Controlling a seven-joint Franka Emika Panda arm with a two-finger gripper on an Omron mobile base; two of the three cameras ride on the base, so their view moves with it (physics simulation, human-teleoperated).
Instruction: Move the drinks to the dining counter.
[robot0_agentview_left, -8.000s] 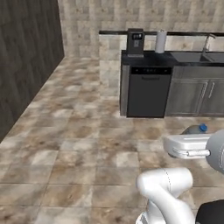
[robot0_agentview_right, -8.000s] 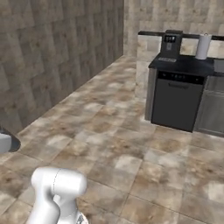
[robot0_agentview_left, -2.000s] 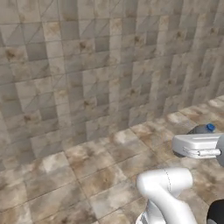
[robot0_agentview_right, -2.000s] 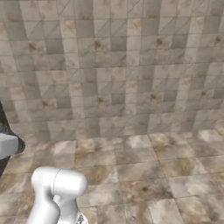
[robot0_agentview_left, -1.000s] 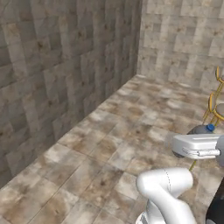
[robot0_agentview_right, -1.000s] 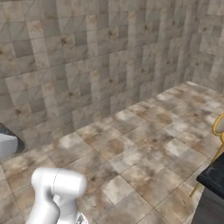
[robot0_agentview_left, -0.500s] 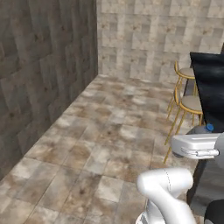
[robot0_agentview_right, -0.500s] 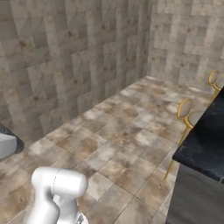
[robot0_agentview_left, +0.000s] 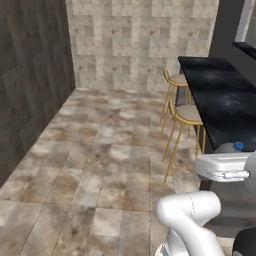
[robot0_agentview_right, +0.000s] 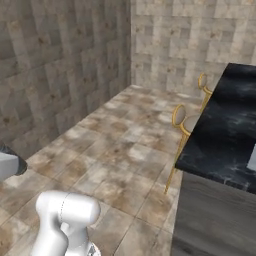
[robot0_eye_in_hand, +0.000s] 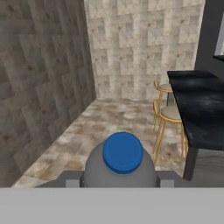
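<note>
- Your gripper (robot0_eye_in_hand: 119, 183) is clamped on the bottle (robot0_eye_in_hand: 120, 168): grey rounded plastic, blue cap (robot0_eye_in_hand: 123, 152) up, held above the floor just short of the dining counter (robot0_eye_in_hand: 197, 109).
- Counter: glossy black veined slab; gold-legged round stools (robot0_agentview_left: 186, 116) alongside.
- Half a second ago the counter sat farther right; your base has swung toward it.
- No label readable.

The left base view looks forward and down from behind the white arm's left side, with the long black white-veined marble dining counter (robot0_agentview_left: 220, 97) running along its right side. The right base view faces the same counter (robot0_agentview_right: 227, 135) from the arm's other side, nearer its dark grey wood-grain base. Both share the gold-legged stools (robot0_agentview_left: 186, 116) beside that counter. The hand view looks level along the tiled floor, the counter (robot0_eye_in_hand: 197, 103) at its right.
</note>
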